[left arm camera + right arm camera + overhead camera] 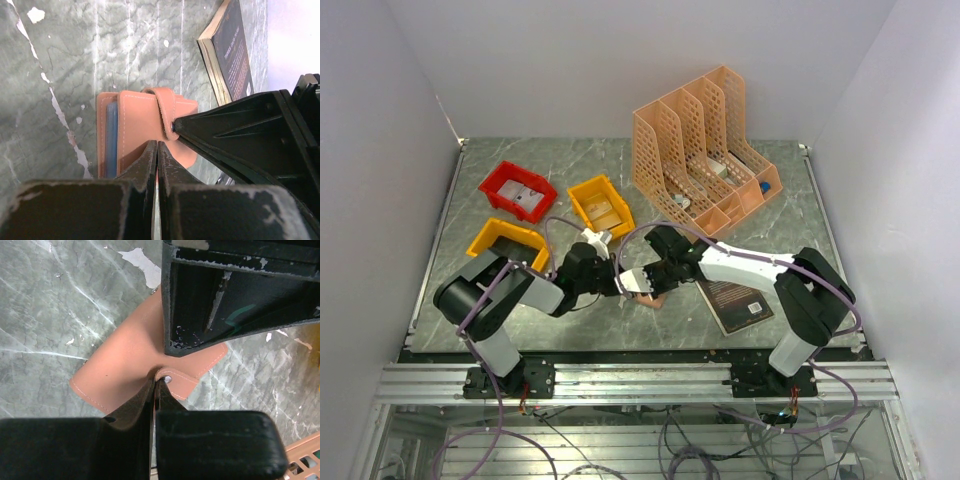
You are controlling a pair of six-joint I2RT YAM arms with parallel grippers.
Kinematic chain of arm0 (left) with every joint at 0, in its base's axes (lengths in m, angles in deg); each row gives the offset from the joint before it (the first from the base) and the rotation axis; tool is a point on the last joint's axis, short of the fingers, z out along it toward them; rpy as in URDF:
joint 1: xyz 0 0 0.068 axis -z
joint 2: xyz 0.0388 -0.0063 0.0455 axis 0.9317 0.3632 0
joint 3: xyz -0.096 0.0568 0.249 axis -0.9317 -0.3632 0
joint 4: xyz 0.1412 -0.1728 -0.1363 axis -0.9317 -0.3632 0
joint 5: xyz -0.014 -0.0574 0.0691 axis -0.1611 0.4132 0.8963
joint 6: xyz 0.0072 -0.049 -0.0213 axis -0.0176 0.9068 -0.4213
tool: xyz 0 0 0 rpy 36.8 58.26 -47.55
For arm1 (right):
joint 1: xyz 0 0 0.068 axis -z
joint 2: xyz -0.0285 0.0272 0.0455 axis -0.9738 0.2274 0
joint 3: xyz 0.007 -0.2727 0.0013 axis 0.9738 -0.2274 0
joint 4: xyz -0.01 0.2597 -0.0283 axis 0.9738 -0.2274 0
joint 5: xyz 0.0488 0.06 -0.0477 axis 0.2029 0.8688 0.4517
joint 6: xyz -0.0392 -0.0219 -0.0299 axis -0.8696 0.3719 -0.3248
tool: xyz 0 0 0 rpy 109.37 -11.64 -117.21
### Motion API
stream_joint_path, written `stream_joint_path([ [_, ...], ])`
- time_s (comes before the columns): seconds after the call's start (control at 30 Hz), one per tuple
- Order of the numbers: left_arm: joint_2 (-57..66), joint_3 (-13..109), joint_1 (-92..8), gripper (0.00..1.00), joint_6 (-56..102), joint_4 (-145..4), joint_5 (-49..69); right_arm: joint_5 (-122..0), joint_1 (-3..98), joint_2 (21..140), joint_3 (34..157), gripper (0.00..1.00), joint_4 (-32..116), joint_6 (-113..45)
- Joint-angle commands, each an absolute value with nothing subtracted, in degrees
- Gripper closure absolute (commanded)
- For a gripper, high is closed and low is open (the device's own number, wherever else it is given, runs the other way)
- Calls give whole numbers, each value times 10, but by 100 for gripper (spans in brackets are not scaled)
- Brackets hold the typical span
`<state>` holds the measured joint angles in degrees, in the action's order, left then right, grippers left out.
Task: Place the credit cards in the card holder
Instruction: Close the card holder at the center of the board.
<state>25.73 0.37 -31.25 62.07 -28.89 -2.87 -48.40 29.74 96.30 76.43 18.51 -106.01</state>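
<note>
The salmon-pink card holder (642, 283) is held low over the table at front centre, between both grippers. In the left wrist view the card holder (135, 125) is folded, with its strap (165, 115) wrapped over it. A bluish layer (112, 135) shows at its open side; I cannot tell whether it is a card or an inner face. My left gripper (157, 146) is shut on the holder's near edge. My right gripper (155, 381) is shut on the strap tab (182, 382) by its snap. No loose credit cards show on the table.
A black book (738, 300) lies on the table just right of the holder. The peach lattice file organizer (705, 150) stands at the back right. A red bin (518, 190) and two yellow bins (601, 205) (505, 240) stand at the left, holding pale flat items.
</note>
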Motion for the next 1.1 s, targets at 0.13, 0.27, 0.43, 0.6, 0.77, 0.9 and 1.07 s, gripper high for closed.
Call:
stream_joint_path([
  [0.13,239,5,-310,93,665,-245,-39,-470,281,1019,747,100,132,-1061],
  [0.27,263,15,-310,93,683,-207,-49,-471,280,1022,748,100,128,-1063],
  [0.43,326,26,-306,93,715,-134,-68,-478,280,1023,746,100,122,-1068],
  [0.6,363,29,-301,93,722,-113,-70,-478,279,1024,745,100,119,-1069],
  [0.77,352,15,-301,93,691,-185,-43,-478,280,1028,749,100,117,-1067],
  [0.9,331,1,-301,93,674,-204,-37,-465,286,1027,759,94,125,-1043],
  [1.07,290,29,-307,93,649,-255,-27,-415,325,995,804,76,105,-1021],
])
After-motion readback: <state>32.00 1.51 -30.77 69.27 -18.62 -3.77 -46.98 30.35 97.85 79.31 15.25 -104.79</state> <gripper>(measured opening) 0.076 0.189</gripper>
